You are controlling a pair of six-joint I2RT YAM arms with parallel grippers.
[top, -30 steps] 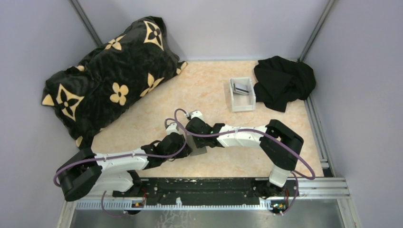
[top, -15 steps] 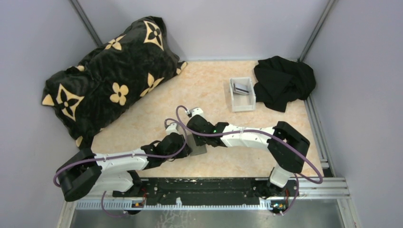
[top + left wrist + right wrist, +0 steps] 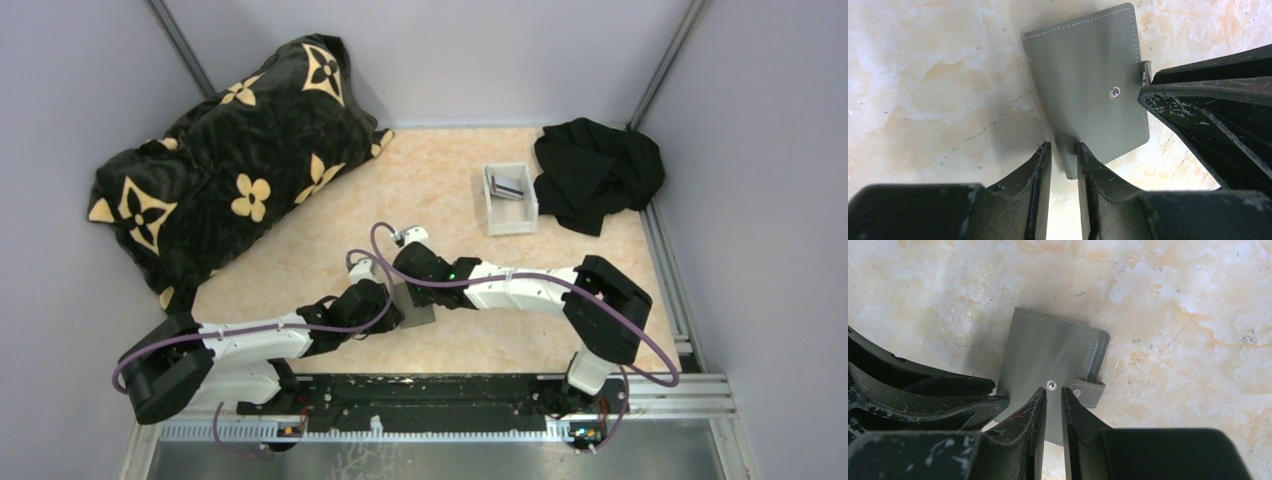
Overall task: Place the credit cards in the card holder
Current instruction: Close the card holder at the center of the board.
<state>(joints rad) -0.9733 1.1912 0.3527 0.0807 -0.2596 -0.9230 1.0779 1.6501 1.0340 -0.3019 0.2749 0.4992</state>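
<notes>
Grey card holder (image 3: 1085,75), long axis away from left pincer (image 3: 1064,146) (clamping end); right pincer (image 3: 1053,389) narrow, hold unclear.

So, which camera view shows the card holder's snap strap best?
The right wrist view: the whole strap and its snap show on the card holder. Left wrist shows only a sliver; from the top it is too small.
</notes>
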